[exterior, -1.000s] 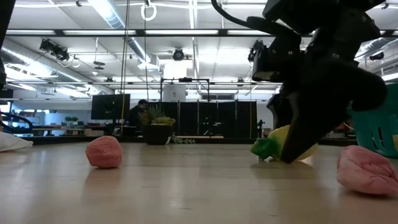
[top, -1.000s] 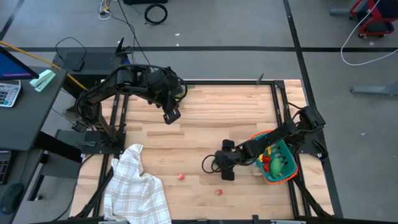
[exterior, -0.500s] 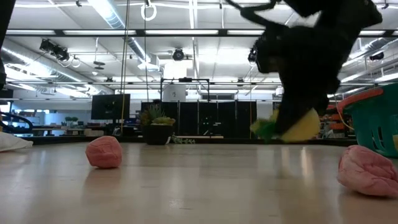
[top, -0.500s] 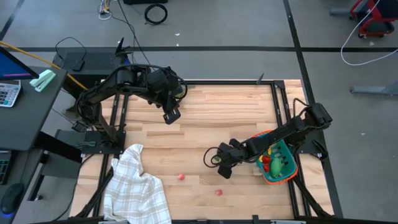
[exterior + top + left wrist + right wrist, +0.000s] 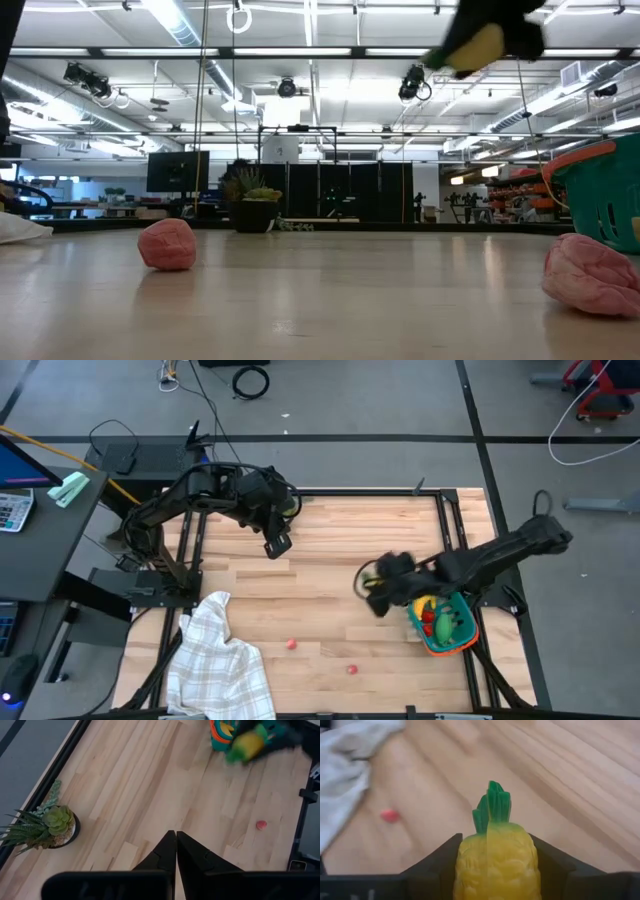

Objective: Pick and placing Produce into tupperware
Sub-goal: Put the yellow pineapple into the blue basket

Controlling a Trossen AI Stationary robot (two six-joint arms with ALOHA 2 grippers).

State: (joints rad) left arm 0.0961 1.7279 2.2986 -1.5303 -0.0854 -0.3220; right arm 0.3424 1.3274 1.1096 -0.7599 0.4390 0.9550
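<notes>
Clamped on a yellow toy pineapple [image 5: 497,856], green crown pointing away from the wrist.

Held high off the table by the right gripper [image 5: 380,584]; tupperware [image 5: 459,637] just beside, toward the right edge, open room between. Two red fruits [image 5: 291,644] loose on the boards. Left gripper [image 5: 175,851] pressed together, well apart.

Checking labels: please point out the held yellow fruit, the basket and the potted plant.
Yellow fruit [image 5: 496,862]: right wrist view, on its body.
Basket [image 5: 466,643]: high view, on its orange rim.
Potted plant [image 5: 58,819]: left wrist view, on its green rosette.
</notes>
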